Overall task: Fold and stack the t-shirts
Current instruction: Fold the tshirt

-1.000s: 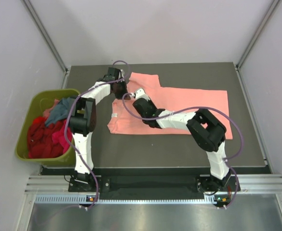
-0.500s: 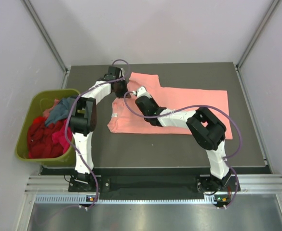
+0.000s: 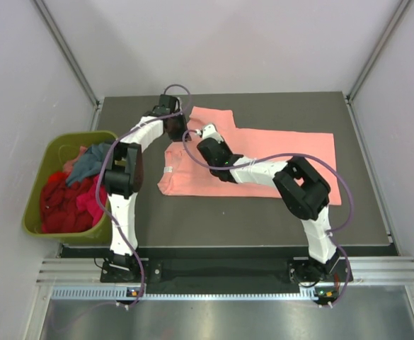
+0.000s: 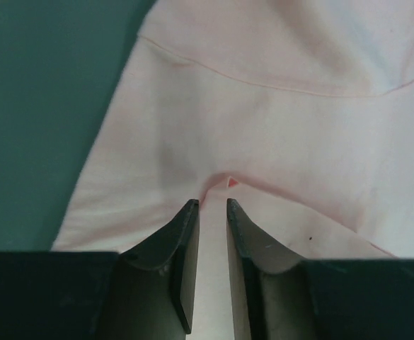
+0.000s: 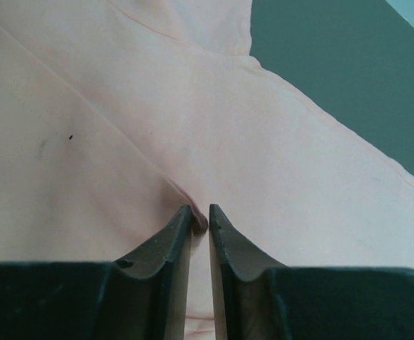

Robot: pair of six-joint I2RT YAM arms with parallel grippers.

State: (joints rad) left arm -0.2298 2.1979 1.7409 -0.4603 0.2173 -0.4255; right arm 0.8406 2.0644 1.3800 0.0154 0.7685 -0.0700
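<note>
The pink shirt [image 3: 284, 159] lies spread on the table [image 3: 263, 219]. At its far left part, the left gripper [image 4: 210, 205] is slightly open and holds nothing. Just beside it, the right gripper [image 5: 200, 209] is letting go of a small fold.

A salmon-pink t-shirt [image 5: 107, 106] fills most of the frame, with dark table [image 5: 334, 71] showing at the upper right. At bottom centre, the right gripper [image 5: 200, 211] holds its dark jaws a narrow slit apart. A small cloth ridge meets their tips, and any grip is unclear. A seam runs diagonally from the upper left.
</note>
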